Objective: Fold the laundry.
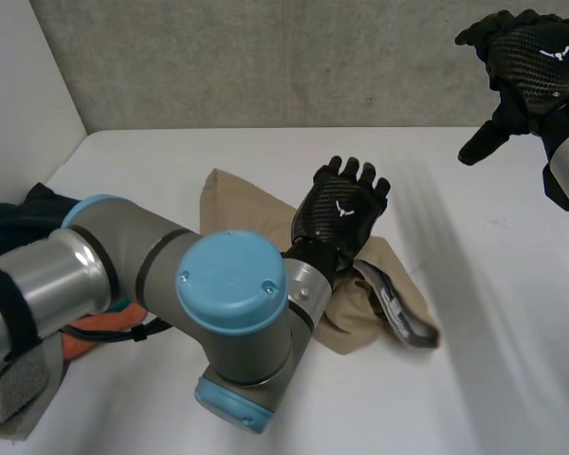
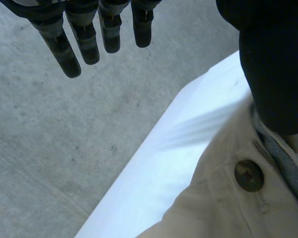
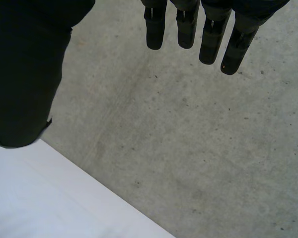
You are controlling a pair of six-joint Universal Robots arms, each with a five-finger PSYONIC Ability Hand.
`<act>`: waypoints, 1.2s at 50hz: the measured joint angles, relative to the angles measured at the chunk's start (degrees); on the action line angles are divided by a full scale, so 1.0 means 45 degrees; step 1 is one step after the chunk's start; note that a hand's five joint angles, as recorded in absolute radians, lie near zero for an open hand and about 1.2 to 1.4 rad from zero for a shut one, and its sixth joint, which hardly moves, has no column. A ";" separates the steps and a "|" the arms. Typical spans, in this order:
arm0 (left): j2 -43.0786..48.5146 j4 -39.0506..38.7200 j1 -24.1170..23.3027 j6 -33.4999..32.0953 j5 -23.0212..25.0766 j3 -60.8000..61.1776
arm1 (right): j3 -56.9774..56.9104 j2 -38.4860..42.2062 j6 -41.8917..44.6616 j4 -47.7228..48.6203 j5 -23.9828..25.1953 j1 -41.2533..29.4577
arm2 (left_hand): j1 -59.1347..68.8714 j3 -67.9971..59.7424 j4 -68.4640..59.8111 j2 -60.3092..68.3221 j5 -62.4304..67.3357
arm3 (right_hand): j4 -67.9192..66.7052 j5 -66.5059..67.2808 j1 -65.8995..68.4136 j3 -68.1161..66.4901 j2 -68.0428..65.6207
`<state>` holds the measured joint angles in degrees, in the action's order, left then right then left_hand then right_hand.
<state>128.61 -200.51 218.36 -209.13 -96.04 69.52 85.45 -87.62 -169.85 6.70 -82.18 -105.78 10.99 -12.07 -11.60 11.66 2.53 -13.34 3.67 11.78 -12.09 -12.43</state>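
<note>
A beige pair of trousers point(image 1: 237, 204) lies folded in the middle of the white table point(image 1: 493, 313), its waistband with a grey lining point(image 1: 398, 308) at the near right. My left hand point(image 1: 341, 213) hovers over the garment with straight, spread fingers point(image 2: 64, 52) and holds nothing. In the left wrist view the waistband button point(image 2: 248, 175) lies below the thumb point(image 2: 273, 64). My right hand point(image 1: 526, 62) is raised high at the far right, away from the cloth, fingers point(image 3: 208, 34) straight and empty.
A pile of other laundry lies at the table's left edge: dark cloth point(image 1: 19, 213), an orange piece point(image 1: 85, 339) and a grey one point(image 1: 19, 398). My left arm's elbow point(image 1: 232, 322) covers the near middle. A grey concrete wall point(image 1: 266, 57) stands behind the table.
</note>
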 measured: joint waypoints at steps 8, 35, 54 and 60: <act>-0.2297 0.0242 0.0540 0.0041 0.0002 0.1046 | -0.0136 0.0296 0.1231 -0.0496 -0.0053 -0.0042 | 0.0000 0.0000 0.0000 -0.0004 0.0000 | 0.0000 0.0000 0.0000 0.0000 0.0000; -0.0627 0.1711 0.7099 -0.1745 0.5259 0.1367 | 0.2685 0.3033 -0.0011 -0.0788 -0.1427 -0.1939 | 0.0000 0.0000 0.0000 -0.0004 0.0000 | 0.0000 0.0000 0.0000 0.0000 0.0000; 0.2299 0.1573 0.6941 -0.4441 0.5430 -0.1295 | 0.2397 0.4808 0.0841 0.0503 -0.2489 -0.1978 | 0.0000 0.0000 -0.0001 -0.0004 -0.0001 | -1.2115 1.1656 1.0015 -1.2366 -1.2183; 0.0759 0.1345 0.6806 -0.3747 0.5209 0.0049 | 0.1962 0.4681 0.3106 0.0369 -0.1976 -0.1322 | 0.0000 0.0000 -0.0001 -0.0005 0.0000 | -1.2116 1.1657 1.0193 -1.2366 -1.2183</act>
<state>132.03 -194.45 248.98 -225.99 -72.60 69.74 94.28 -66.55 -155.88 8.37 -91.07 -111.73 10.99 -12.07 -11.60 11.64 2.53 -67.86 56.13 57.65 -67.73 -67.25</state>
